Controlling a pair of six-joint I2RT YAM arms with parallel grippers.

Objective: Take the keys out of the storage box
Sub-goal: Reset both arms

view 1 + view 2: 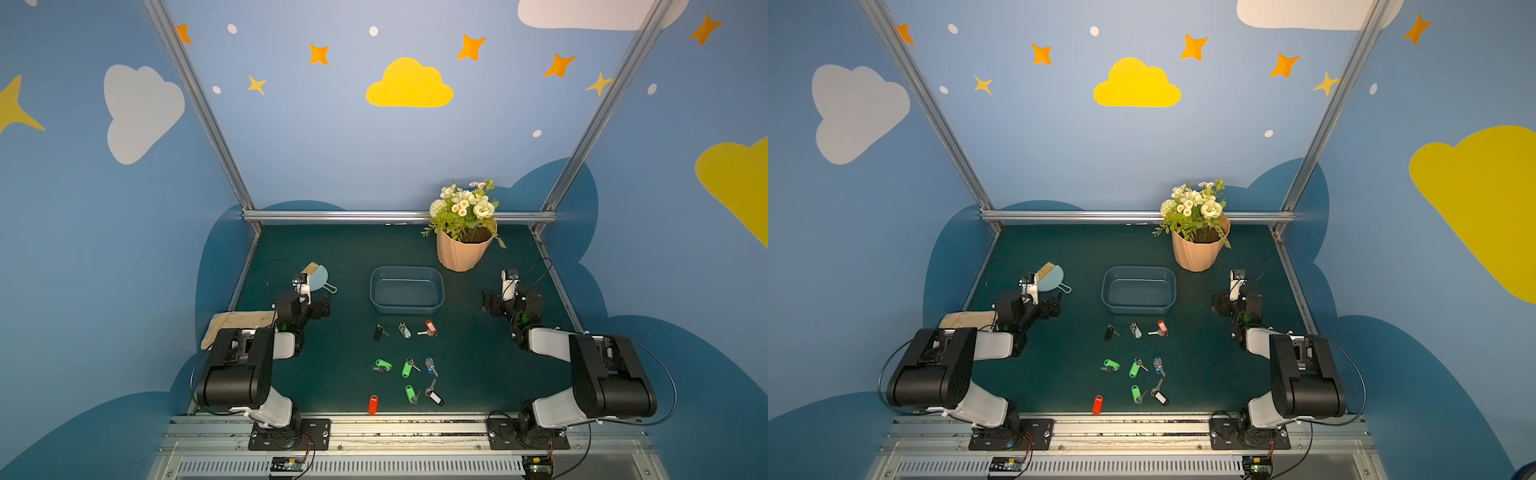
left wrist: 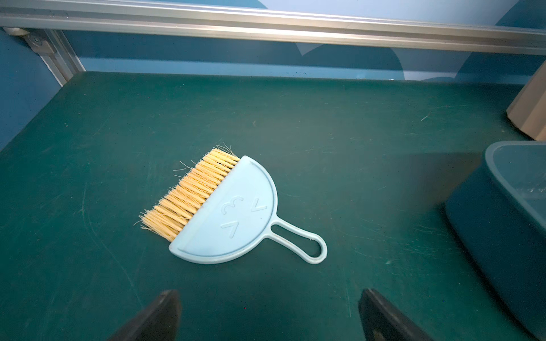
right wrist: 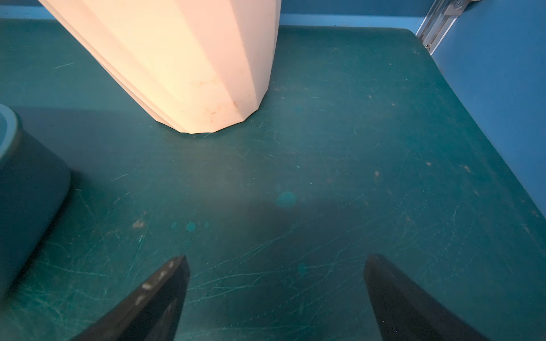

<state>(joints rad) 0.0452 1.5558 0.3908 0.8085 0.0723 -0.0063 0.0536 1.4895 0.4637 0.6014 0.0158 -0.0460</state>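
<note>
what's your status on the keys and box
Left gripper open, empty; right gripper open, empty. Storage box empty, nine keys out on the mat in front. Nothing in the way.

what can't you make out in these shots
Cloth, both top views: mostly under the left arm.
Brush, top views: part behind that arm's wrist.
Flowerpot, right wrist view: rim and flowers cut off by the edge.
Keys, top views: teeth and tag labels too small.

The shallow blue-grey storage box [image 1: 405,308] stands upright on the counter [image 1: 332,374], and the keys [image 1: 406,369], tagged green, red, blue, black, white and grey, lie in loose rows outside it, on its near side.
</note>
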